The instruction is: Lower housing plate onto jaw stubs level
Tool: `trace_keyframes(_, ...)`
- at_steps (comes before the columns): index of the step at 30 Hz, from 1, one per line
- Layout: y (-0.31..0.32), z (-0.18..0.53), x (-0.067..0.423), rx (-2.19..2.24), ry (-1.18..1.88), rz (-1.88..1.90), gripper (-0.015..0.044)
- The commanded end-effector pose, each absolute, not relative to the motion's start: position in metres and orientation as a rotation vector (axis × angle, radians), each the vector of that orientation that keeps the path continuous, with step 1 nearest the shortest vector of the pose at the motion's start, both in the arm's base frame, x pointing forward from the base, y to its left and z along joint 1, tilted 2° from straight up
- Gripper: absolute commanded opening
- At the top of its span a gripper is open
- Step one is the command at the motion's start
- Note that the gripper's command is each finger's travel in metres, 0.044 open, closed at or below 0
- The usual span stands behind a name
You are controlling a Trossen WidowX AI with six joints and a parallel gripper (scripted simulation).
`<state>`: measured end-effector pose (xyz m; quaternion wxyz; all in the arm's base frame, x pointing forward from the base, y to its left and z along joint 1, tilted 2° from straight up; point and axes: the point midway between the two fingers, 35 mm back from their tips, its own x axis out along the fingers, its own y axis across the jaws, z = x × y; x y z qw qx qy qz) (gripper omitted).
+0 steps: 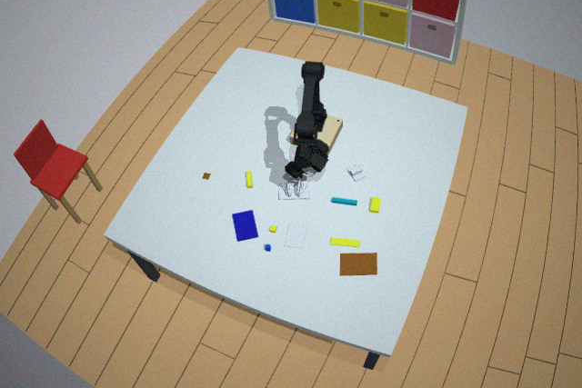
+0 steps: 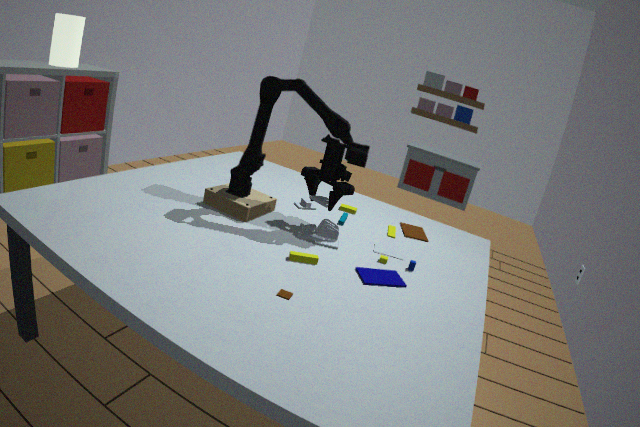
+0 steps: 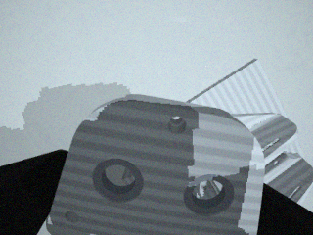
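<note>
My gripper [image 2: 321, 201] [image 1: 309, 173] is shut on the pale grey housing plate [image 3: 156, 152]; between my fingers, the plate shows two large round holes and a small one. In the exterior view the held plate hangs above the table, beyond the jaws. The two light grey jaws [image 1: 293, 188] [image 2: 327, 230] stand side by side on their base [image 2: 330, 245]. In the wrist view, parts of the jaws [image 3: 279, 132] and a striped base corner [image 3: 249, 88] show to the right, lower than the plate and partly hidden by it. The stubs cannot be made out clearly.
A small white bracket [image 1: 356, 172] [image 2: 305, 204], a teal bar [image 1: 344, 201] [image 2: 343, 218] and several yellow blocks lie around the jaws. A dark blue plate [image 1: 245, 225] [image 2: 381, 277], a brown plate [image 1: 357, 263] [image 2: 414, 232] and a small blue piece [image 1: 267, 247] [image 2: 411, 265] lie farther from the arm's base.
</note>
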<state>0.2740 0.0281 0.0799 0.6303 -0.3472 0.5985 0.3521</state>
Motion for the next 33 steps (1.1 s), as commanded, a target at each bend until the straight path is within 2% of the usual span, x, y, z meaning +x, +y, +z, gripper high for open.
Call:
trace_keyframes(1,0.018,0.080,0.274,-0.680,1.409,0.700,0.0351)
trace_keyframes(21,-0.029,0.078,0.270,-0.167,1.520,0.205,0.0351)
trace_keyframes(33,-0.030,0.078,0.270,-0.150,1.522,0.189,0.0351)
